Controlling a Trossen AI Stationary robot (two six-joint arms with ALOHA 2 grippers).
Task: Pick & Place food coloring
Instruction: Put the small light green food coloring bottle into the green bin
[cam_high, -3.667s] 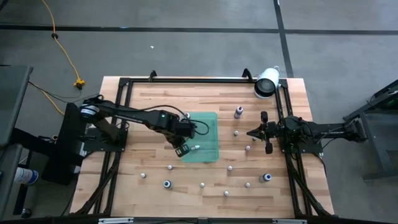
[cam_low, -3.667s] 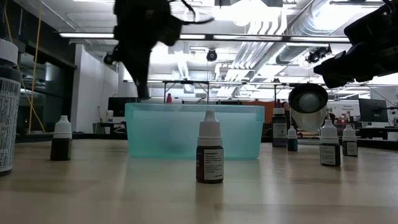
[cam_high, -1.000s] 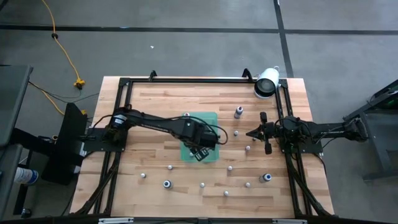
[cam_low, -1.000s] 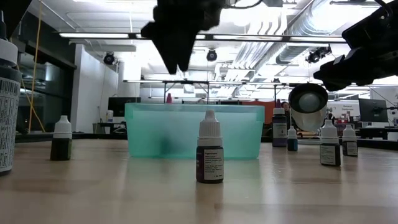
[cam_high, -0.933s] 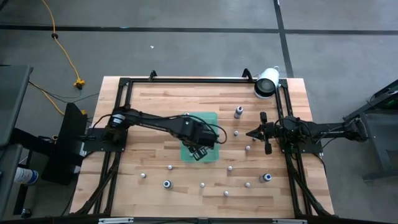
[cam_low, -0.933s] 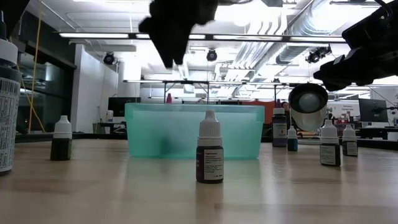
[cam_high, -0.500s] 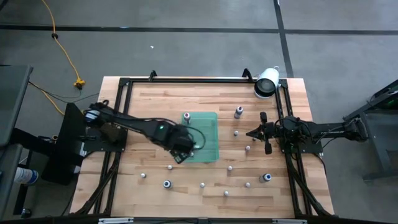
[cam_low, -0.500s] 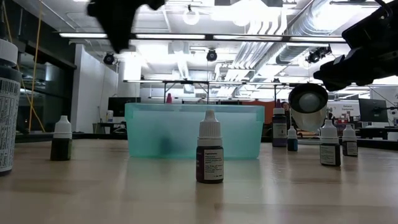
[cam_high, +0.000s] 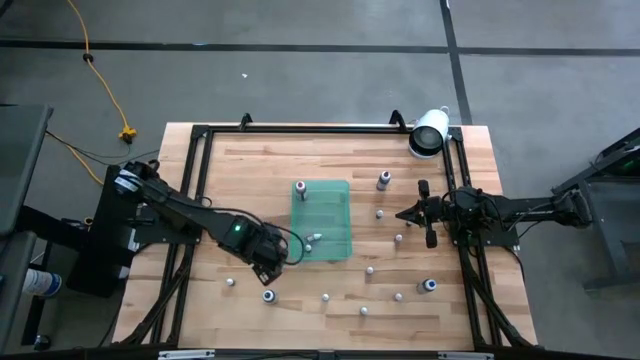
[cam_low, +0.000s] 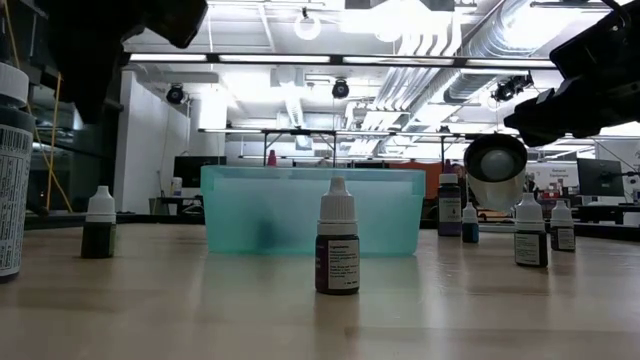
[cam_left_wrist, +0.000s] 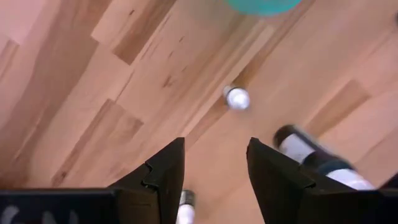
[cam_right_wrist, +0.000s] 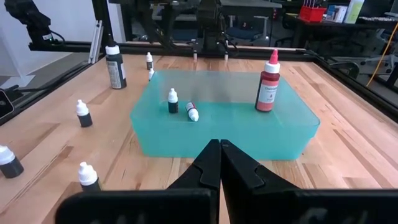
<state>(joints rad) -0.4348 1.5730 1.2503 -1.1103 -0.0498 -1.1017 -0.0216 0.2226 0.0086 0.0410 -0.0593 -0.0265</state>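
The food coloring is a set of tiny bottles scattered on the wooden table, such as one (cam_high: 268, 295) near the front and one (cam_low: 338, 250) standing upright. A pink-topped bottle (cam_right_wrist: 268, 81) stands in the translucent green tray (cam_high: 340, 205), and two small ones (cam_right_wrist: 180, 104) rest on the tray floor. My left gripper (cam_high: 268, 268) hovers open above the table, off the tray's near left corner, holding nothing. In its wrist view (cam_left_wrist: 214, 149) a white-capped bottle (cam_left_wrist: 237, 98) stands on the wood beyond the fingertips. My right gripper (cam_right_wrist: 219, 146) waits shut to the right of the tray.
A large white cylinder (cam_high: 430, 130) lies at the far right corner. A darker, taller bottle (cam_high: 383, 180) stands right of the tray. More small bottles dot the near half of the table (cam_high: 363, 310). A big labelled bottle (cam_low: 10, 170) fills the low view's left edge.
My left gripper has swung from above the tray's near part toward the table's left and near edges, and now hangs over bare wood beside the tray. Its fingers have opened wider. One small bottle has been put into the tray; the other bottles and the tray have kept their places.
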